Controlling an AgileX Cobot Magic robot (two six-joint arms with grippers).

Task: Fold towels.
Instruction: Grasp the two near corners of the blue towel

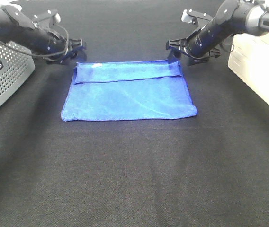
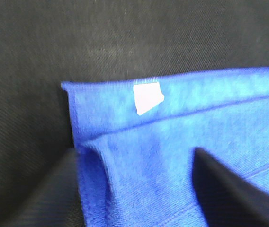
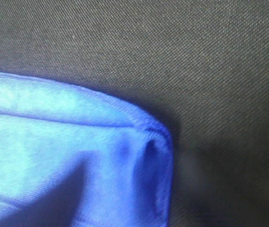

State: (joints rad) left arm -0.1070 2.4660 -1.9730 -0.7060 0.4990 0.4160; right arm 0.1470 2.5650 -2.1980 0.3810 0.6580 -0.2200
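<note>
A blue towel [image 1: 130, 94] lies flat on the black table, with a narrow folded band along its far edge. A white label [image 2: 147, 98] sits near its far left corner. My left gripper [image 1: 76, 53] hovers just beyond that corner. Its jaws stand apart and hold nothing, and one dark finger [image 2: 229, 189] shows over the towel [image 2: 172, 142]. My right gripper [image 1: 173, 51] hovers just beyond the far right corner, with its jaws apart in the high view. The right wrist view shows that towel corner [image 3: 54, 142] lying on the cloth, with only dark blur where the fingers would be.
A grey perforated box [image 1: 2, 75] stands at the left edge behind my left arm. White boxes [image 1: 262, 66] stand at the right edge under my right arm. Black table cloth [image 1: 134, 179] spreads in front of the towel.
</note>
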